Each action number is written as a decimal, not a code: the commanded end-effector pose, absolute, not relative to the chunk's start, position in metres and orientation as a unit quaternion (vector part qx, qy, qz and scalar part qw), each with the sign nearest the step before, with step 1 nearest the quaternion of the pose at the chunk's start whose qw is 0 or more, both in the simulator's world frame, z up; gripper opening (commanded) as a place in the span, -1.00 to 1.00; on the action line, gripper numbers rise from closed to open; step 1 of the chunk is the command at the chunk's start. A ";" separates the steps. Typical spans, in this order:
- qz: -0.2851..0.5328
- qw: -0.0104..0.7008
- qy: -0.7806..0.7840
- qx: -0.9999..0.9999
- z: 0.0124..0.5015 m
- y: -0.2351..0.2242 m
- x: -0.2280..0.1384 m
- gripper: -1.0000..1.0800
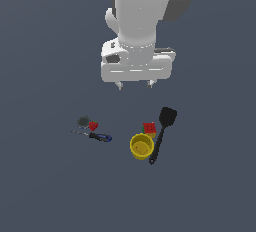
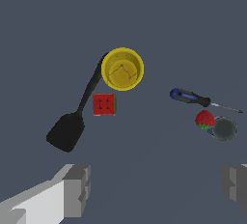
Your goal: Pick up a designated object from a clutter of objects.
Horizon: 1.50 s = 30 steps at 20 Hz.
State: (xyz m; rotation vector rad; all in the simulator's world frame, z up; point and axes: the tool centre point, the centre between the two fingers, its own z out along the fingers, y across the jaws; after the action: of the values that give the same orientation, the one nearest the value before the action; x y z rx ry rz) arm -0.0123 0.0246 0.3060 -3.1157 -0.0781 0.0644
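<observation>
Hand [image 1: 135, 84], fingers spread apart and empty, above the matte desk [image 1: 45, 186]. Rounded red strawberry-like lump [image 2: 204, 119] touches a dark grey disc [image 2: 225, 128], near the slim blue-handled screwdriver [image 2: 189, 97].

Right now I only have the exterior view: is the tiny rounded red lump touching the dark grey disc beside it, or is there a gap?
Observer: In the wrist view the tiny rounded red lump appears to meet the dark grey disc edge to edge. No gap shows between them.
Operator: And the blue-handled screwdriver, is it against the lump too?
Observer: No. The blue-handled screwdriver lies apart from the lump, with a clear strip of bare surface between them.
</observation>
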 end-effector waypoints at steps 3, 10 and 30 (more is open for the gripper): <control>0.020 0.012 -0.025 -0.999 0.306 0.023 -0.012 0.92; 0.016 0.006 -0.022 -1.000 0.304 0.003 -0.005 0.92; 0.014 0.025 0.137 -0.990 0.222 -0.050 0.009 0.92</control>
State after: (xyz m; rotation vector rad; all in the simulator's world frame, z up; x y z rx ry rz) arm 0.0083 -0.0403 0.2356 -3.0755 0.3420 0.0448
